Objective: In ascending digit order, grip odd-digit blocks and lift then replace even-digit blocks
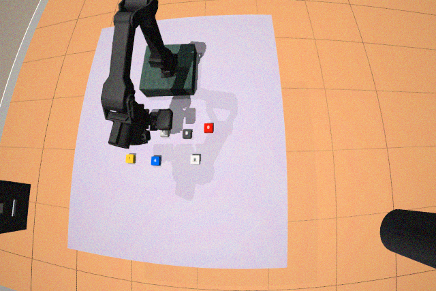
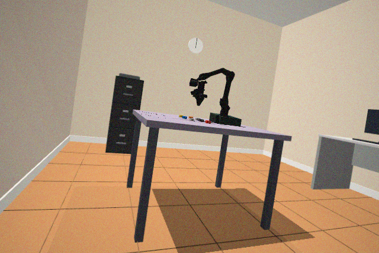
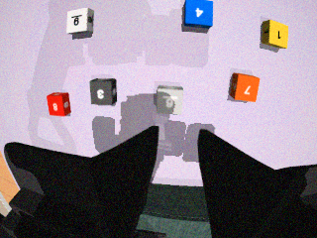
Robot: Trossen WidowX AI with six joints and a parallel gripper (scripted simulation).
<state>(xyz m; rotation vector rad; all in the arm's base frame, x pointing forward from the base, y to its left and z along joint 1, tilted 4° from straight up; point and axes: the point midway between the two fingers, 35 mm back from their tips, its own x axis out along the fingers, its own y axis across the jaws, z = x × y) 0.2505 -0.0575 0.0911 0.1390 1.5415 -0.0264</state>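
Observation:
My gripper [image 2: 199,103] [image 3: 178,134] is open and empty, high above the table. Its fingers stand part-way apart; the arm hides them in the top view. The light grey block [image 1: 164,133] [image 3: 169,99] lies below, beyond the fingertips in the wrist view. It and the white block [image 1: 195,159] [image 3: 76,21] show underlined digits, 6 or 9, hard to tell. The dark block [image 1: 187,133] [image 3: 100,92] shows 3, the blue [image 1: 155,160] [image 3: 198,13] 4, the yellow [image 1: 130,158] [image 3: 274,35] 1, the orange [image 3: 244,87] 7, the red [image 1: 208,127] [image 3: 58,104] apparently 8.
The arm's dark green base block [image 1: 158,85] [image 2: 229,119] stands behind the rows of blocks on the pale purple table [image 1: 229,224] [image 2: 214,130]. The arm's shadow falls over the light grey block. A dark filing cabinet [image 2: 124,115] stands beyond the table.

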